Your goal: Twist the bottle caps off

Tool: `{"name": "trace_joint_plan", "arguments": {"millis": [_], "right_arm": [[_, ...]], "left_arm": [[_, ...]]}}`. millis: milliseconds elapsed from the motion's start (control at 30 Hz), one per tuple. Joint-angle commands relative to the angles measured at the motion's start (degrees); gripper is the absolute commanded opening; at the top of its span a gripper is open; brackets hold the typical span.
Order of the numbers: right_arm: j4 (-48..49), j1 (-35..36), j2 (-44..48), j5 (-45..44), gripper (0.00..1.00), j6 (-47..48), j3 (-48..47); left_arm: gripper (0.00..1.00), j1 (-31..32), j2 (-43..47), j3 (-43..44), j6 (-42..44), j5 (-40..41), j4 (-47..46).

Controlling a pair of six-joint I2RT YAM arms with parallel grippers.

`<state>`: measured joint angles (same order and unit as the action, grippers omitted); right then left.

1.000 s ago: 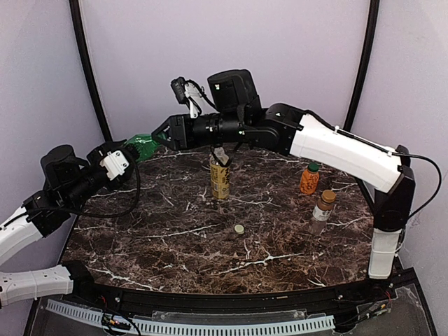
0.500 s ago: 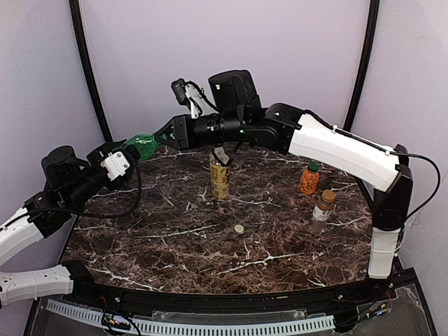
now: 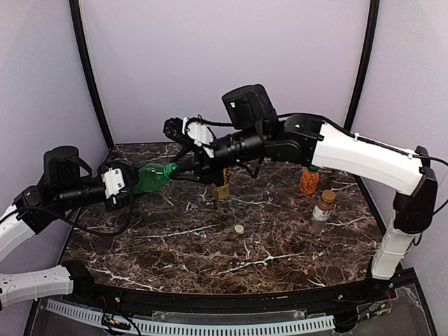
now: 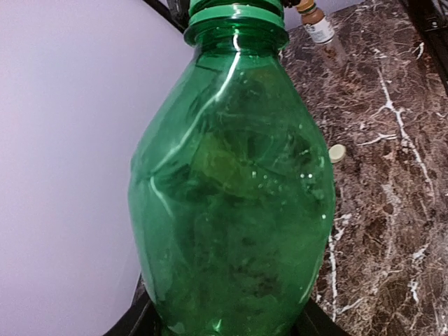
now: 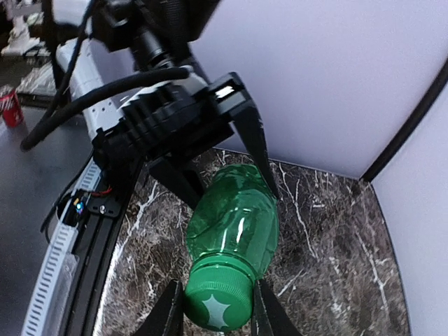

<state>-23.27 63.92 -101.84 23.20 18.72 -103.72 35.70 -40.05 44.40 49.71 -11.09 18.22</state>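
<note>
Right wrist: green bottle [image 5: 234, 217] cap [image 5: 218, 302] pinched in right hand [image 5: 215, 316]

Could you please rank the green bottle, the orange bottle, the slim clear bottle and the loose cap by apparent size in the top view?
1. green bottle, its ends partly hidden
2. slim clear bottle, a close second
3. orange bottle
4. loose cap

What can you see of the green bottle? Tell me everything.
The green bottle is see-through green plastic, its body dented and creased, with a neck ring and a green cap bearing a pale star. It is held off the table, lying nearly level. The left gripper clamps its lower body, and the right gripper closes on the cap.
</note>
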Motion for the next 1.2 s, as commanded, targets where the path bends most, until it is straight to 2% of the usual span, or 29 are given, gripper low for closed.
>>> {"name": "trace_joint_plan", "arguments": {"millis": [0, 267, 500, 533, 600, 633, 767, 933, 1100, 1167], "right_arm": [[-0.9, 4.6, 4.4, 3.7, 0.0, 24.2, 2.9], [-6.7, 8.3, 2.0, -10.8, 0.0, 38.0, 0.2], [-6.1, 9.6, 1.1, -21.5, 0.0, 45.8, 0.6], [-4.9, 9.8, 1.0, -22.5, 0.16, 45.8, 0.9], [-2.3, 9.9, 1.4, -23.0, 0.53, 43.8, 1.4], [-0.4, 9.9, 1.7, -23.0, 0.66, 41.7, 1.7], [6.4, 9.3, 4.6, -23.8, 0.97, 29.4, 3.3], [13.6, 6.9, 9.0, -19.2, 0.99, 4.3, 6.3], [13.5, 2.0, 8.7, -18.2, 0.99, -26.7, 4.4], [13.2, -0.7, 7.7, -15.4, 0.94, -38.5, 4.4]], "left_arm": [[0.04, 0.7, -0.5, 2.6, -0.4, -13.0, 10.7], [0.04, 0.7, -1.2, 3.1, -3.1, -16.6, 12.3], [0.04, 0.7, -1.0, 2.9, -3.2, -16.8, 12.5], [0.04, 0.6, -0.8, 2.8, -3.2, -16.7, 12.5], [0.03, 0.6, -0.6, 2.5, -3.5, -15.8, 12.2], [0.02, 0.7, -0.4, 2.4, -4.2, -15.2, 11.3], [0.01, 0.7, 0.6, 0.8, -5.5, -8.4, 6.0], [0.01, 0.7, 0.9, -1.8, -5.0, 4.3, -3.4], [0.01, 0.7, -0.3, -4.0, 1.2, 18.1, -16.0], [0.01, 0.7, -0.9, -4.3, 4.1, 20.8, -19.6]]}}
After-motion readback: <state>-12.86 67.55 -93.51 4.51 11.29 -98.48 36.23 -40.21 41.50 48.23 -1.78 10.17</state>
